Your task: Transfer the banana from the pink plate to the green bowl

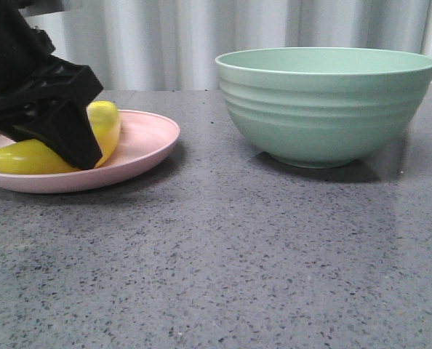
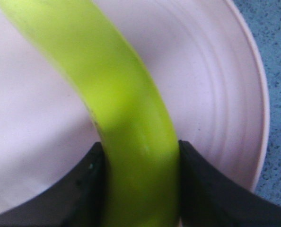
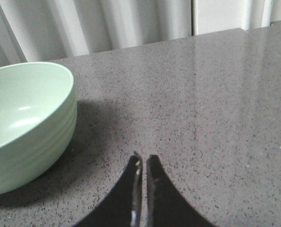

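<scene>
The yellow banana (image 1: 27,156) lies on the pink plate (image 1: 147,138) at the left of the table. My left gripper (image 1: 70,138) is down on the plate, its black fingers (image 2: 88,184) pressed against both sides of the banana (image 2: 117,109), with the plate (image 2: 216,94) under it. The green bowl (image 1: 325,102) stands empty at the right; it also shows in the right wrist view (image 3: 27,123). My right gripper (image 3: 143,158) is shut and empty, above the bare table beside the bowl. It is out of the front view.
The grey speckled tabletop (image 1: 223,247) spreads between plate and bowl and toward the front. A white pleated curtain (image 1: 180,36) hangs behind the table.
</scene>
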### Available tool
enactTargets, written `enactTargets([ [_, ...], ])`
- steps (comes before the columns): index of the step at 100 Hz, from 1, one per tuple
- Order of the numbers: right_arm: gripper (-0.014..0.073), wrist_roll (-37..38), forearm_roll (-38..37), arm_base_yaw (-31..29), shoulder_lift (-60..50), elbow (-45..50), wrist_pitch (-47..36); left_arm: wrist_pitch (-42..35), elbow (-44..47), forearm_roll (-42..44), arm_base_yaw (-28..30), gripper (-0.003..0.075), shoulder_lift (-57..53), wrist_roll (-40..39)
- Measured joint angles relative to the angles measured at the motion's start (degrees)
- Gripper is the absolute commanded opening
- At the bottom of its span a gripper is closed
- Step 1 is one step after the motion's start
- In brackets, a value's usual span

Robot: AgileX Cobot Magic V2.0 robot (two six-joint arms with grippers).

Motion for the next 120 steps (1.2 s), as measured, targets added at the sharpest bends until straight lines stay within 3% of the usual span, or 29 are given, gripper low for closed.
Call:
enactTargets([
  [20,-0.0039,-0.54,-0.71,2.49,0.3,-4.41,6.11,0.69,-0.13,0.0,0.47,-0.0018,-0.12,0.41],
  [47,0.0238,-1.64,-0.22,10.98,8.71,-16.96,17.7,2.73,-3.21,0.1,-0.65,-0.0018,-6.21,2.86],
  [74,0.0288,-1.77,5.78,24.15,23.88,-32.63,22.75,4.46,-7.72,0.1,-9.52,-0.0018,-10.73,2.97],
  [91,0.0427,-1.77,9.15,31.64,35.06,-41.46,21.58,4.3,-8.8,0.1,-16.19,-0.0018,-10.73,3.09],
  [120,0.0453,-1.77,15.52,33.43,51.79,-53.52,21.25,3.93,-8.8,0.1,-20.91,-0.0018,-10.73,3.2],
])
